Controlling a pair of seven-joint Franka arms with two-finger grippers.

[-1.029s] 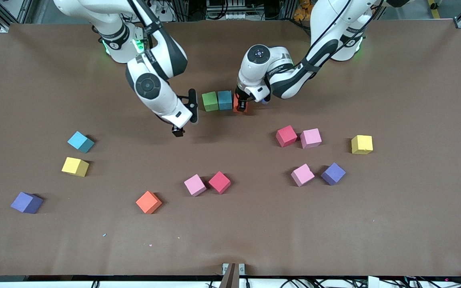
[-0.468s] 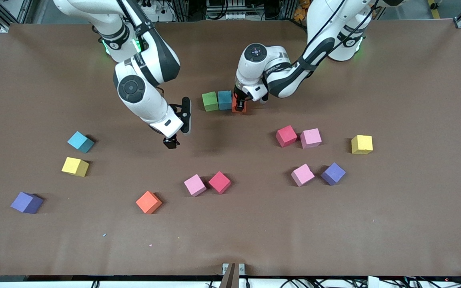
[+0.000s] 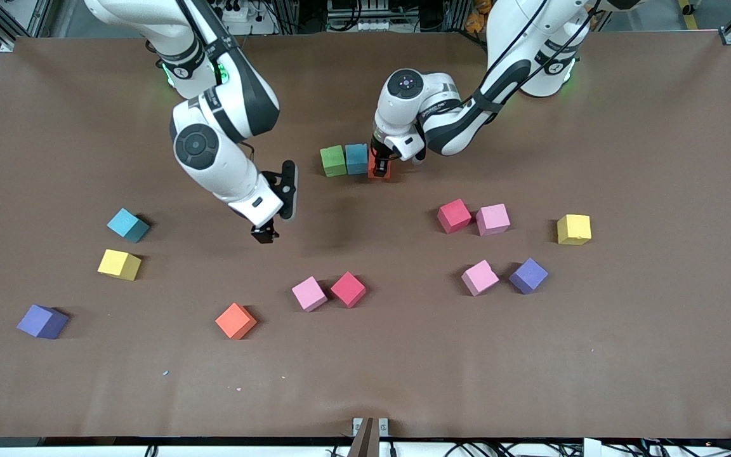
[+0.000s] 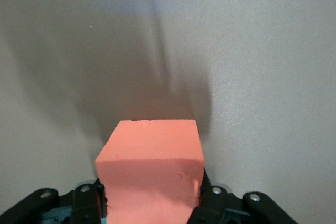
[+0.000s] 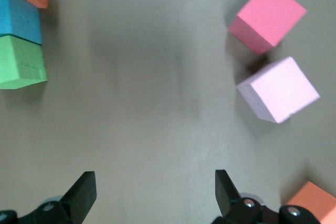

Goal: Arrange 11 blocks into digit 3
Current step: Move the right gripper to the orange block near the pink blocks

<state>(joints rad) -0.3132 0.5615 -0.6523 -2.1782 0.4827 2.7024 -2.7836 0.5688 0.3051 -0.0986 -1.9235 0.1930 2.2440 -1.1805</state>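
The left gripper (image 3: 379,166) stays clamped on the orange cube (image 3: 378,167), set beside the blue cube (image 3: 356,158) and green cube (image 3: 332,160): first row nearly complete. The right gripper (image 3: 275,209), jaws wide and empty, has swung away toward the loose orange cube (image 3: 309,294).

In the front view the left gripper (image 3: 381,166) and its wrist cover most of the orange block (image 3: 379,170) it clamps, so only a sliver shows. In the left wrist view that block (image 4: 152,171) runs off the picture's edge between the fingers. In the right wrist view another orange block (image 5: 313,202) beside the right gripper (image 5: 155,195) is cut at the corner.
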